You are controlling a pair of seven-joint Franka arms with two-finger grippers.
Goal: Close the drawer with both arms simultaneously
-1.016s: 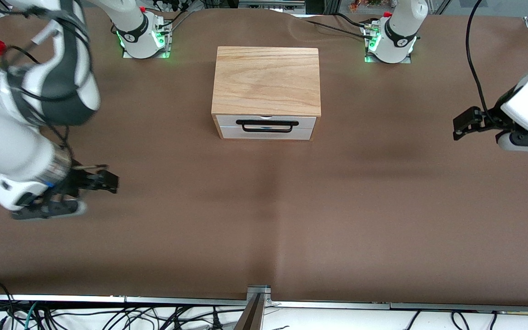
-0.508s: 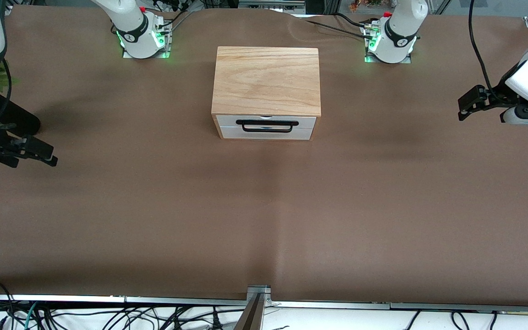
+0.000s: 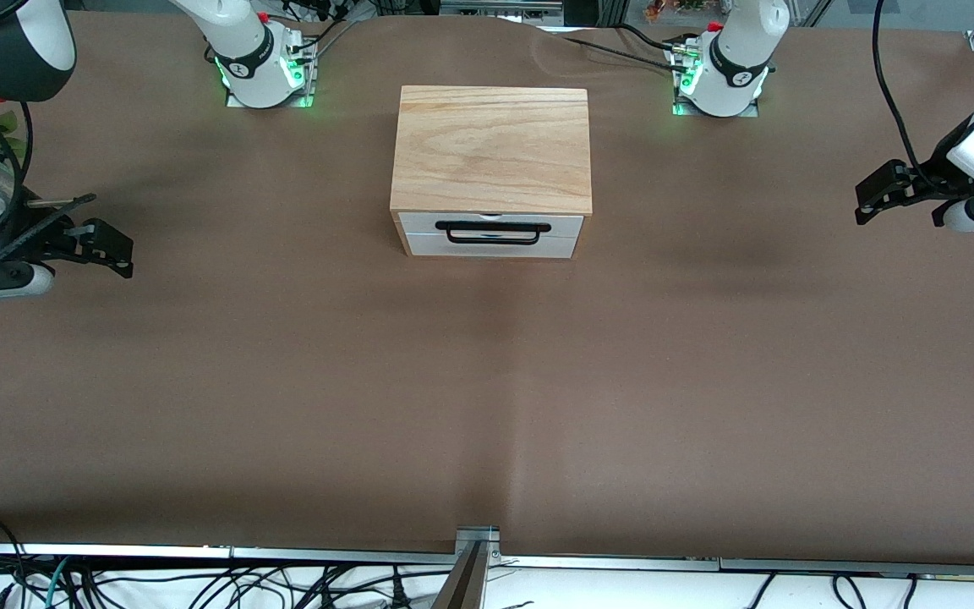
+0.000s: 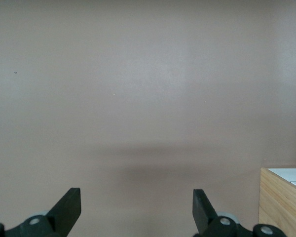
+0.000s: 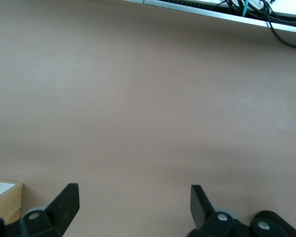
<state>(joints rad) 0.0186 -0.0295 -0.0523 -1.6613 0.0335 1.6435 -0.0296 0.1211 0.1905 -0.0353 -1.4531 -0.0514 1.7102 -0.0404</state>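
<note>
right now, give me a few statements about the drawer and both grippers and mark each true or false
1. The drawer is pushed in, its white front about flush with the wooden box. True.
2. The left gripper grips the drawer's black wire handle. False: it hangs over bare table toward the left arm's end, apart from the box.
3. The right gripper is open. True: the right wrist view shows its fingers spread with nothing between them.
4. The left gripper holds something. False: its fingers are spread and empty.
5. Something rests on top of the wooden box. False: its top is bare.
</note>
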